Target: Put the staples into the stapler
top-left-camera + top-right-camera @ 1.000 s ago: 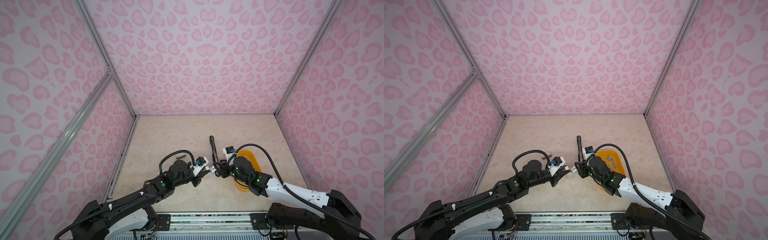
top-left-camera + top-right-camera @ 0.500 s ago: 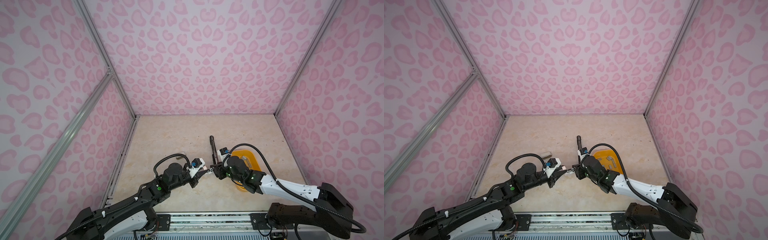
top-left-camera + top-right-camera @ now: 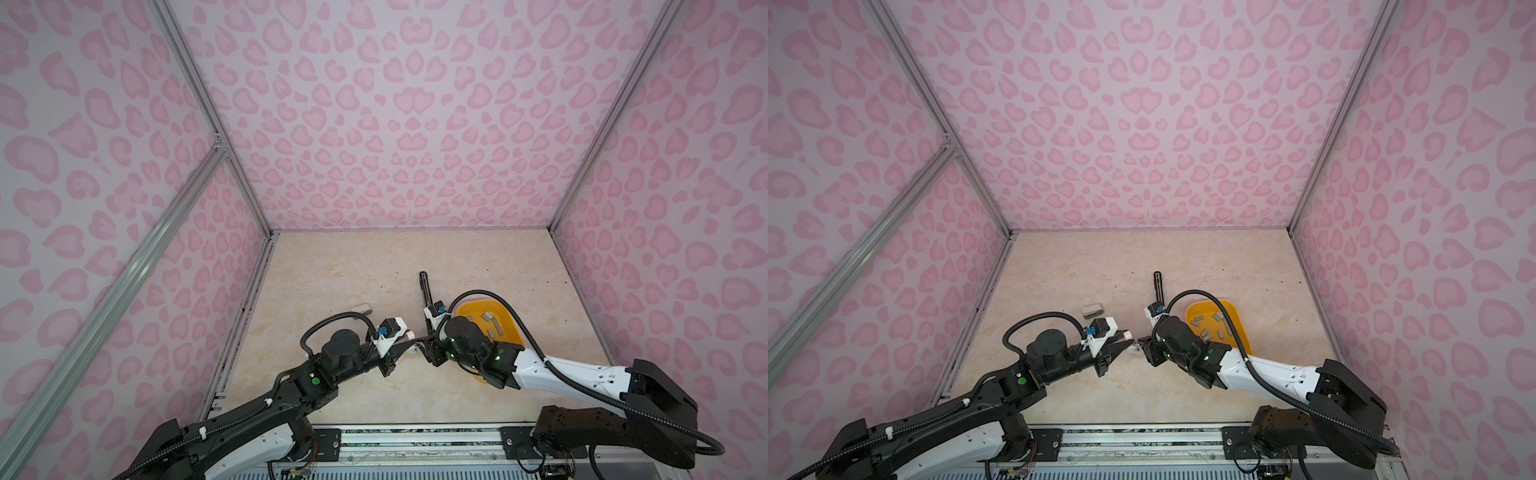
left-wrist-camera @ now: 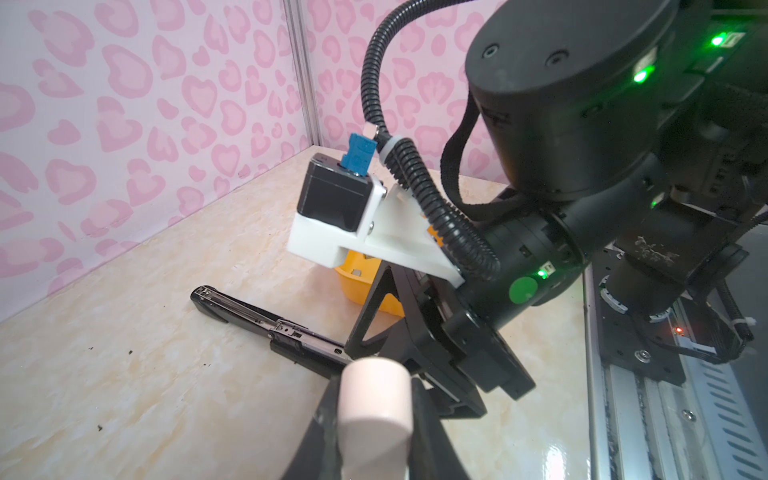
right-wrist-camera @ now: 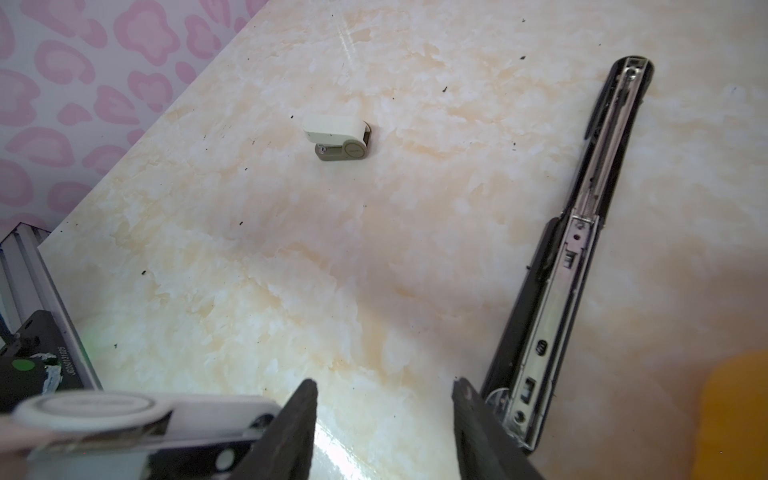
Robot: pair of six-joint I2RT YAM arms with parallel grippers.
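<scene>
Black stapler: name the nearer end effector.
Right. The right end effector sits at the black stapler's near end; the left end effector is farther left, gripping a small pink stapler.

We've got staples [image 3: 1205, 332] in the tray [image 3: 1202, 307], tray just right of the long stapler [image 3: 1158, 282], mini stapler [image 3: 1092, 309] well left.

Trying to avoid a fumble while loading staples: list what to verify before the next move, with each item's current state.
1. Left gripper shut on the pink stapler: ok.
2. Right gripper open, nothing between its jaws: ok.
3. Pink stapler's magazine open for loading: cannot tell.
4. Staple strip picked up: not ok; the staples lie in the orange tray.
5. Right gripper clear of the opened black stapler beside it: cannot tell.
</scene>
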